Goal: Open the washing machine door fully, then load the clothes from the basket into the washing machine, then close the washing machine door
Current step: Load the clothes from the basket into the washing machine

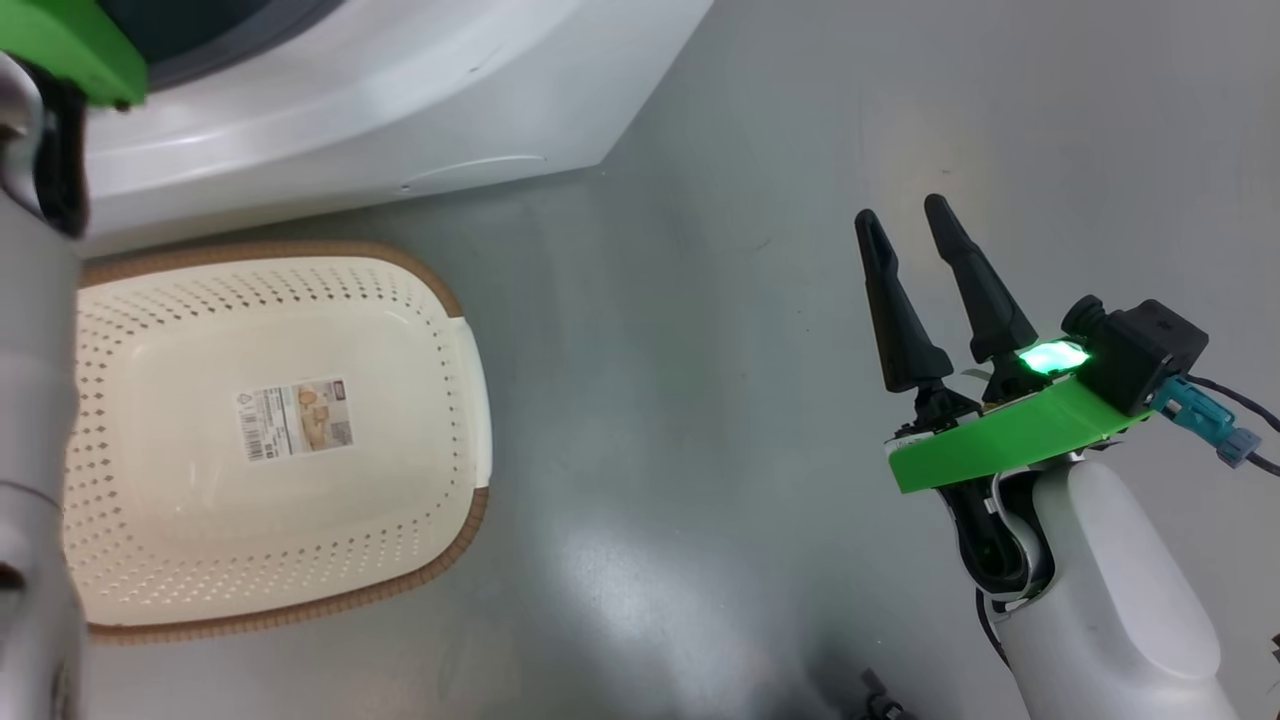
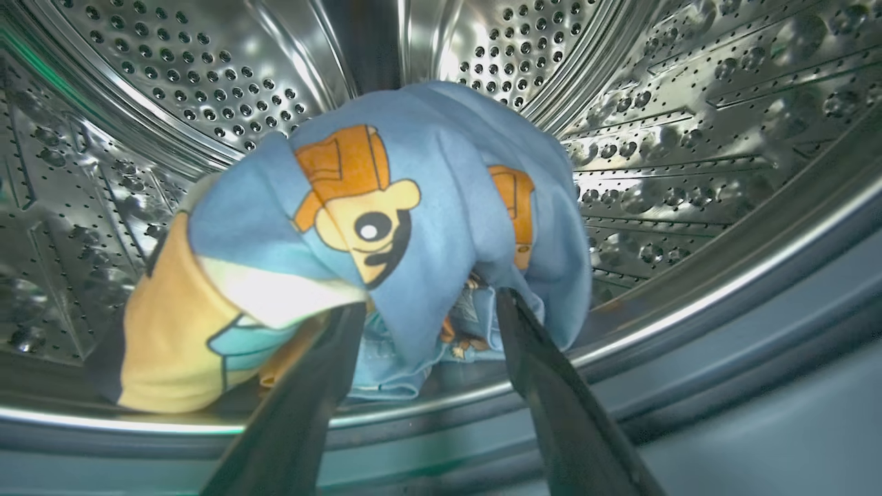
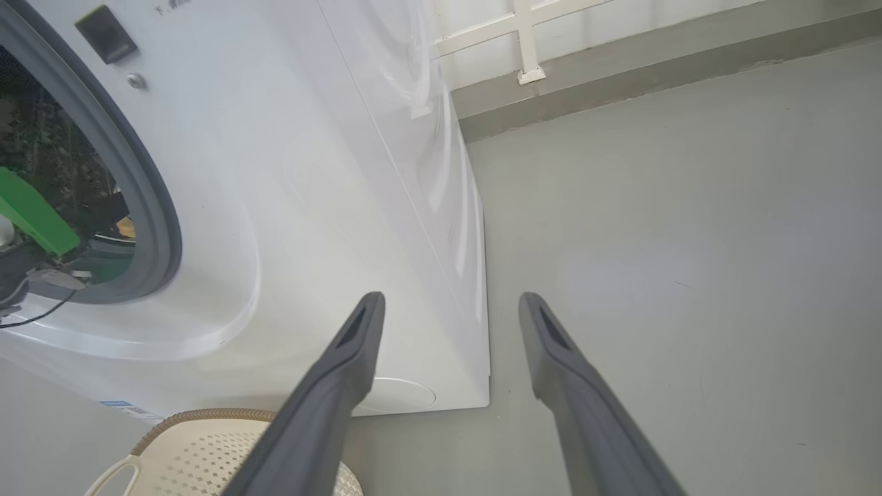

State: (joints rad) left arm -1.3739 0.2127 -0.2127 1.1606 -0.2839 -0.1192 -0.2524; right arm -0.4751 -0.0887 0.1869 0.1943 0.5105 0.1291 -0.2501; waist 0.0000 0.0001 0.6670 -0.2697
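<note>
The clothes (image 2: 413, 200), light blue fabric with orange-brown bears, lie heaped at the front of the steel drum (image 2: 654, 138) of the washing machine (image 1: 400, 110). My left gripper (image 2: 428, 303) reaches into the drum, open, its fingertips (image 2: 513, 317) apart on either side of the heap's lower folds. The cream basket (image 1: 150, 330) stands on the floor before the machine with only its label inside. My right gripper (image 1: 903, 215) hangs open over the floor to the right, holding nothing. The washing machine door is out of view.
The grey seal (image 3: 148, 200) rings the machine's opening, with my left arm's green mount (image 3: 31, 217) inside it. My pale left forearm (image 1: 35, 450) crosses the basket's left side. Bare grey floor (image 1: 700, 400) lies between basket and right arm; a wall base (image 3: 620, 76) runs behind.
</note>
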